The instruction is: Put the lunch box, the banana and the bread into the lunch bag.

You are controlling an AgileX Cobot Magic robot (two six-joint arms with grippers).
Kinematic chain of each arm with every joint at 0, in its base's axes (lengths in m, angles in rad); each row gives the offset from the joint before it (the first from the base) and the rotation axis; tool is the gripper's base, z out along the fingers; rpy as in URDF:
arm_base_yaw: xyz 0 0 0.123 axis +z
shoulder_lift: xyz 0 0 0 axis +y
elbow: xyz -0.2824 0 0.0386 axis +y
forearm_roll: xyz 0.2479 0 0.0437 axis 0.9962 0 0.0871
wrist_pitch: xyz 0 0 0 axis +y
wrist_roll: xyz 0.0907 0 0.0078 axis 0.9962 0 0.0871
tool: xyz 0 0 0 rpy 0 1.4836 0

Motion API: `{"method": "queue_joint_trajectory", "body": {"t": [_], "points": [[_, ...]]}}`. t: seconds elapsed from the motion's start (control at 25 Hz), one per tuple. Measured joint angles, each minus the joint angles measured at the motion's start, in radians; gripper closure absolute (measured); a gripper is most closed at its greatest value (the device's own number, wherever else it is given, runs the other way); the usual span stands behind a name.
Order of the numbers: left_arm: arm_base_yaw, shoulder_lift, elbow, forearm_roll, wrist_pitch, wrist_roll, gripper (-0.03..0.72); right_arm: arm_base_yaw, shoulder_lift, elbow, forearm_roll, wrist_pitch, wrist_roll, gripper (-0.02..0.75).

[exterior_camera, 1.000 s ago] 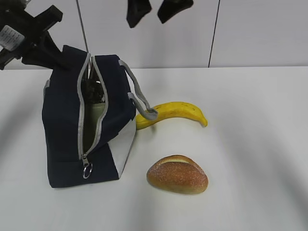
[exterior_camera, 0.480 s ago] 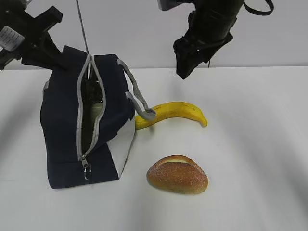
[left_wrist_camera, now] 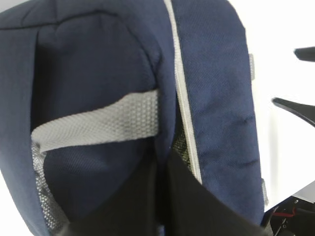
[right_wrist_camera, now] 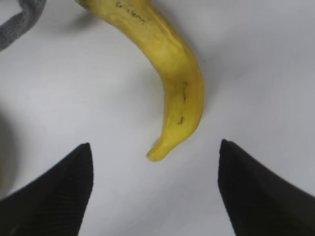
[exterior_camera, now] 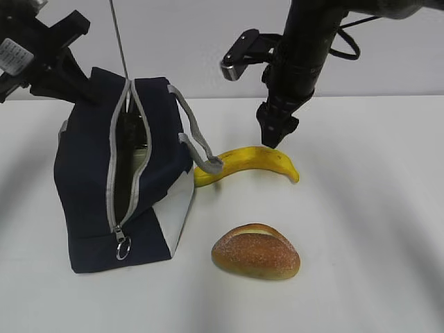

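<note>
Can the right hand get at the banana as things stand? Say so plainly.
Probably yes. The right hand hangs open just above the banana, its tip between the fingers, with only bare table around. The bag handle overlaps the far end only.

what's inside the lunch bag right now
Through the open zipper of the lunch bag a pale green-grey surface and something dark above it show, not clear enough to name. The fabric hides the rest. The banana and bread lie outside on the table.
</note>
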Motion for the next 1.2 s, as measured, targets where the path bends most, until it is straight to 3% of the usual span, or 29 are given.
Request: {"method": "queue_joint_trajectory", "body": {"t": [0.28,0.76,0.84,1.0,1.2], "points": [[0.0,0.0,0.0,0.0,0.002,0.0,0.686,0.0,0.106,0.0,0.0,-0.162,-0.171,0.154],[0.0,0.0,0.0,0.021,0.003,0.006,0.686,-0.007,0.247,-0.008,0.002,-0.308,-0.188,0.16],[0.0,0.0,0.0,0.023,0.003,0.006,0.686,-0.007,0.256,-0.008,0.004,-0.31,-0.186,0.211],[0.0,0.0,0.0,0.024,0.003,0.007,0.686,-0.016,0.256,-0.01,0.007,-0.31,-0.185,0.427],[0.0,0.0,0.0,0.025,0.003,0.007,0.686,-0.039,0.254,-0.012,0.02,-0.268,-0.178,0.449]]}}
